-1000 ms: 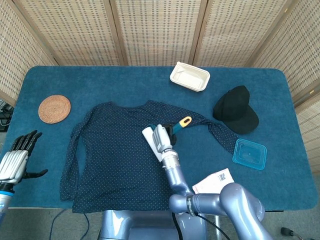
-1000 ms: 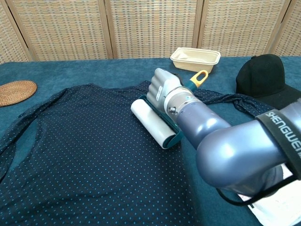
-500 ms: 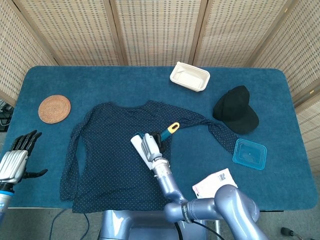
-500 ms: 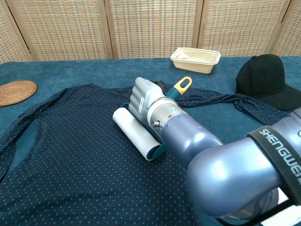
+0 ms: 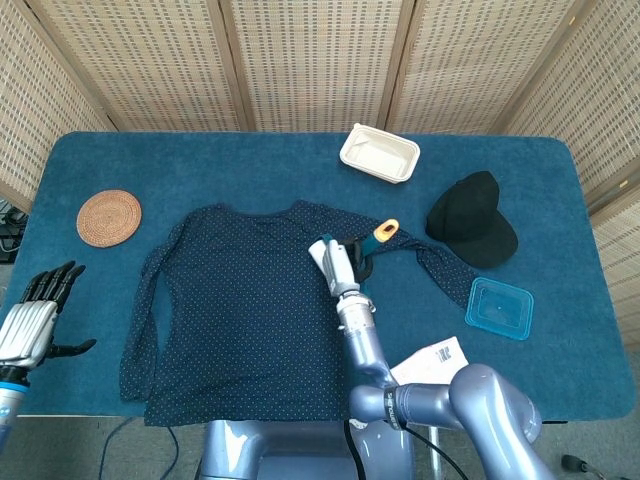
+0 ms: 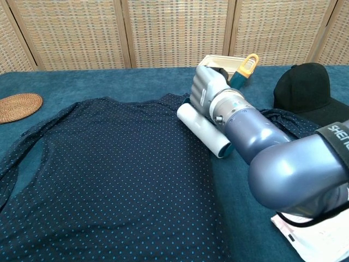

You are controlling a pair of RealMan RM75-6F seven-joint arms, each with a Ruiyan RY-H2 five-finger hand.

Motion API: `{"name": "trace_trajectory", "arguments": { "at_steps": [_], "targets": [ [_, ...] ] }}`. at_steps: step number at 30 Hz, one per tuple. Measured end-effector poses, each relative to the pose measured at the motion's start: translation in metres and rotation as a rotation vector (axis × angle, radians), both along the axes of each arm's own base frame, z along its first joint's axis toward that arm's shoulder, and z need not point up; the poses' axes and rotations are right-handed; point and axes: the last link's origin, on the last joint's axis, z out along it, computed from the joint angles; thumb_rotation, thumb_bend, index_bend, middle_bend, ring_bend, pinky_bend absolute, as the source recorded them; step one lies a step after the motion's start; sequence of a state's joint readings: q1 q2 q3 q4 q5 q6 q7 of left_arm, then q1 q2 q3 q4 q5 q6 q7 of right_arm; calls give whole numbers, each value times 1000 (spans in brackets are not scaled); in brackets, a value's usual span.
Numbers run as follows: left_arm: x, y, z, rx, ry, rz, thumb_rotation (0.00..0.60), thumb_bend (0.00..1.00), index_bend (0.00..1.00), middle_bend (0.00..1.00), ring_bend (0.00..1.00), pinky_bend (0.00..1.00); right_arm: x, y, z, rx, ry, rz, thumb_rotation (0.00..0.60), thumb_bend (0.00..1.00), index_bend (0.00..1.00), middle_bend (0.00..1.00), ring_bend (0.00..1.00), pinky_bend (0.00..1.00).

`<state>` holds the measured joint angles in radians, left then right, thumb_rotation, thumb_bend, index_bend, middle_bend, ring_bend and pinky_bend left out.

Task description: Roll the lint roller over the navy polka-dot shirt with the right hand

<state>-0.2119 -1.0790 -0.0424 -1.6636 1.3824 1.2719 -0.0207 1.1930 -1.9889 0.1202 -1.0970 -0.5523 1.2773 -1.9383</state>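
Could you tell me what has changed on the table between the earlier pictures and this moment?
The right robot hand, still gripping the lint roller, first swept toward the shirt's middle, then rolled back to the right edge of the navy polka-dot shirt, near its right sleeve. The left robot hand stayed open over the table's left edge; the cap and containers did not move.

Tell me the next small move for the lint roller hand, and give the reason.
Probably draw the right robot hand back left across the navy polka-dot shirt. It grips the lint roller by the handle, and the white roll sits at the shirt's right edge, near the sleeve, with most of the fabric lying untouched to the left.
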Motion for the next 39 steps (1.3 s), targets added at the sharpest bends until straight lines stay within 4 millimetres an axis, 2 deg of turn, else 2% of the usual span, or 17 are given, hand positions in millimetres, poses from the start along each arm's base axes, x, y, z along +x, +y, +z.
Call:
{"name": "trace_trajectory", "arguments": {
  "at_steps": [4, 6, 7, 9, 10, 12, 13, 22, 24, 27, 28, 30, 32, 34, 35, 36, 39],
  "targets": [
    [1, 0, -1, -1, 2, -2, 600, 0, 0, 0, 0, 0, -11, -5, 6, -22, 1, -33, 600, 858, 721, 1000, 1000, 1000],
    [1, -1, -1, -3, 2, -4, 600, 0, 0, 0, 0, 0, -13, -6, 8, -22, -8, -41, 600, 822, 702, 1000, 1000, 1000],
    [1, -1, -1, -3, 3, -4, 600, 0, 0, 0, 0, 0, -13, -6, 9, -20, -15, -45, 600, 740, 627, 1000, 1000, 1000],
    [2, -1, -2, -4, 3, -6, 600, 0, 0, 0, 0, 0, -14, -5, 9, -14, -37, -53, 600, 456, 347, 1000, 1000, 1000],
    [2, -1, -1, -4, 2, -7, 600, 0, 0, 0, 0, 0, -14, -5, 9, -11, -48, -55, 600, 253, 161, 1000, 1000, 1000],
    [2, -2, -1, -3, 2, -7, 600, 0, 0, 0, 0, 0, -15, -5, 10, -4, -70, -59, 600, 42, 13, 998, 1000, 1000],
    [2, -2, -1, -2, 0, -8, 600, 0, 0, 0, 0, 0, -16, -5, 11, -3, -79, -61, 600, 3, 0, 996, 1000, 1000],
    [4, -3, 4, 6, -20, -18, 600, 0, 0, 0, 0, 0, -23, -1, 26, -35, -156, -88, 600, 0, 0, 985, 1000, 1000],
    [4, -5, 6, 10, -27, -24, 600, 0, 0, 0, 0, 0, -25, 1, 34, -40, -189, -94, 600, 0, 0, 955, 1000, 1000],
    [5, -7, 9, 17, -38, -33, 600, 0, 0, 0, 0, 0, -30, 4, 50, -42, -257, -92, 600, 0, 0, 824, 949, 993],
    [6, -7, 10, 18, -41, -37, 600, 0, 0, 0, 0, 0, -32, 4, 56, -42, -281, -87, 600, 0, 0, 737, 880, 942],
    [7, -9, 11, 19, -46, -47, 600, 0, 0, 0, 0, 0, -39, 6, 70, -40, -344, -69, 600, 0, 0, 546, 675, 755],
    [9, -11, 12, 21, -50, -59, 600, 0, 0, 0, 0, 0, -47, 8, 82, -35, -414, -59, 600, 0, 0, 280, 337, 425],
    [10, -14, 13, 24, -54, -72, 600, 0, 0, 0, 0, 0, -58, 11, 97, -25, -514, -58, 600, 0, 0, 102, 115, 180],
    [11, -15, 14, 25, -55, -77, 600, 0, 0, 0, 0, 0, -64, 13, 104, -19, -561, -61, 600, 0, 0, 39, 41, 82],
    [12, -17, 14, 26, -55, -84, 600, 0, 0, 0, 0, 0, -72, 16, 113, -11, -626, -69, 600, 0, 0, 16, 15, 41],
    [12, -20, 13, 26, -45, -91, 600, 0, 0, 0, 0, 0, -94, 25, 136, 18, -786, -90, 600, 0, 0, 0, 0, 0]
  ]
}}
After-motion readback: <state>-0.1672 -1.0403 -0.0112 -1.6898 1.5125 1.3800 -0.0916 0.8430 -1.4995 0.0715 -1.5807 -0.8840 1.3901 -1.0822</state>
